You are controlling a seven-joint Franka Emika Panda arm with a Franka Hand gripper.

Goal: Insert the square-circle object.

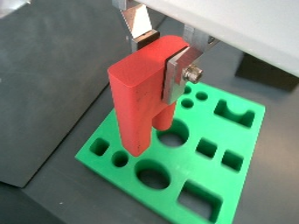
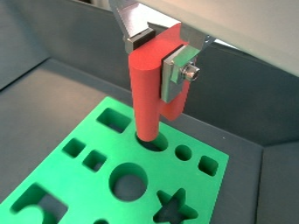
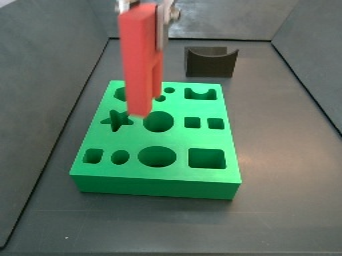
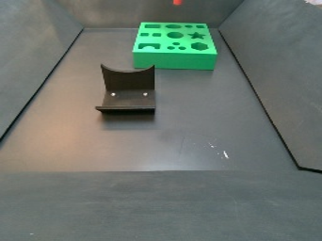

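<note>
My gripper (image 1: 162, 57) is shut on the upper part of the square-circle object (image 1: 138, 101), a bright red long slab held upright with its two legs pointing down. It also shows in a wrist view (image 2: 149, 96) under the gripper (image 2: 158, 57). It hangs over the green board (image 1: 228, 140) with shaped holes. The round leg's tip hangs in the air well above the board. In a side view the red piece (image 3: 139, 60) stands over the back-left holes of the board (image 3: 154, 180), with the gripper (image 3: 163, 15) at the frame's top.
The dark fixture (image 4: 126, 89) with a curved notch stands on the floor apart from the green board (image 4: 176, 61), and also shows behind the board in a side view (image 3: 210, 62). Dark walls enclose the floor. In that side view the gripper and red piece are in view.
</note>
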